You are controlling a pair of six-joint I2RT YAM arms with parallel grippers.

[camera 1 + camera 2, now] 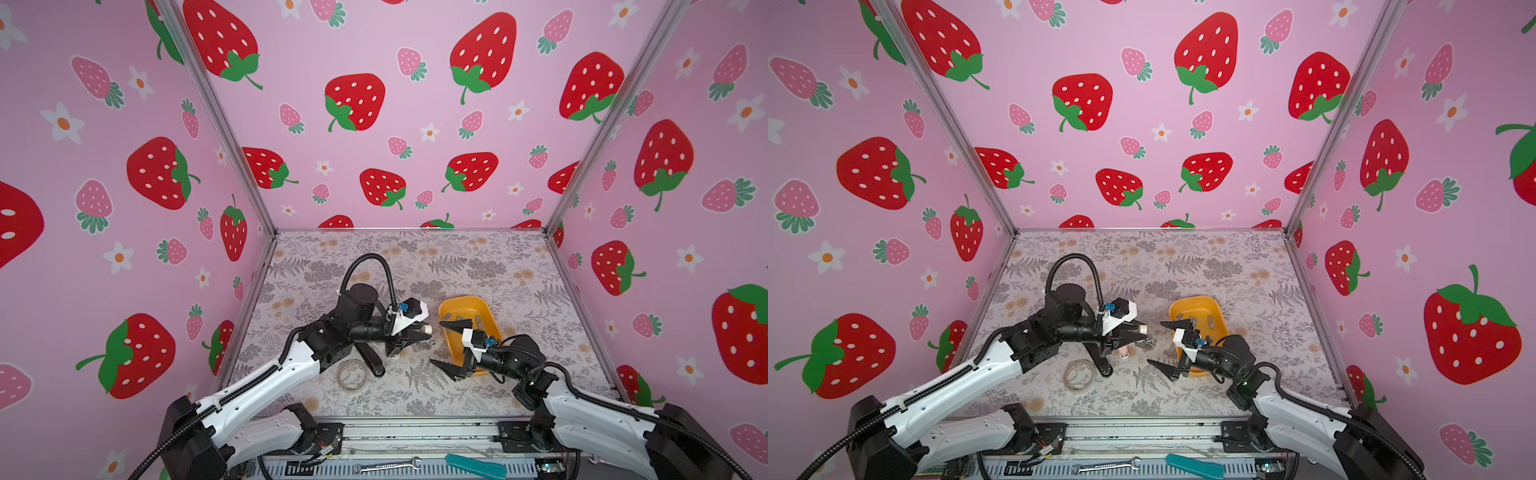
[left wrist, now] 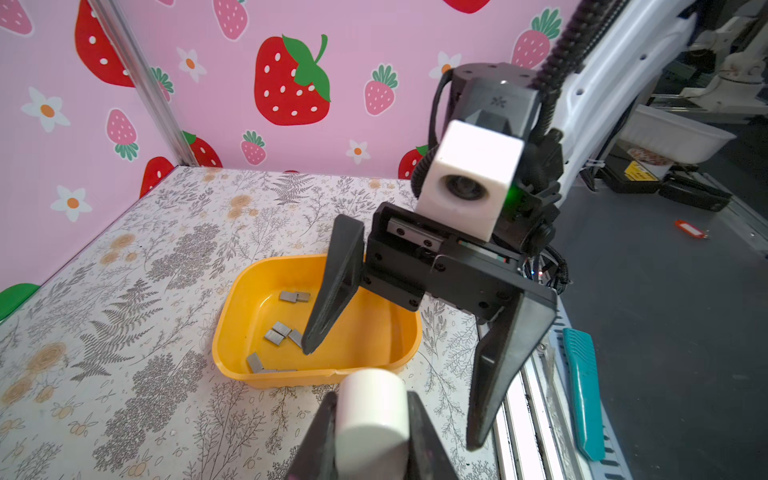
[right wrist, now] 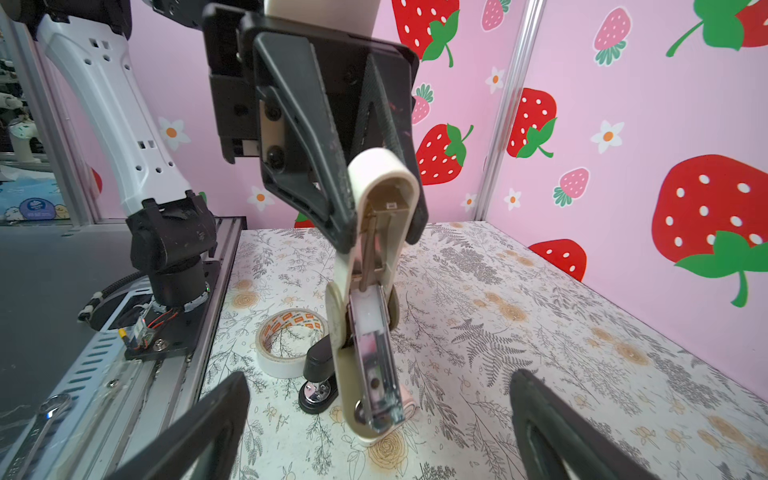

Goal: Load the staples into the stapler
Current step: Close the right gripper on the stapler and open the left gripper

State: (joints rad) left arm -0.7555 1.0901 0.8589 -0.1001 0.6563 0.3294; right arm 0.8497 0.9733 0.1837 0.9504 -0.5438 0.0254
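Note:
My left gripper is shut on the cream top cover of a small stapler. The stapler hangs swung open, its metal magazine facing the right wrist camera and its lower end well above the table. The staples are several short grey strips lying loose in the yellow tray; in both top views they show in the tray's far part. My right gripper stands wide open and holds nothing. It is over the tray's near left edge, with one finger above the tray, facing the stapler.
A black stapler and a roll of tape lie on the floral table below the left gripper. A wrench and a teal tool rest on the front rail. Pink strawberry walls close three sides.

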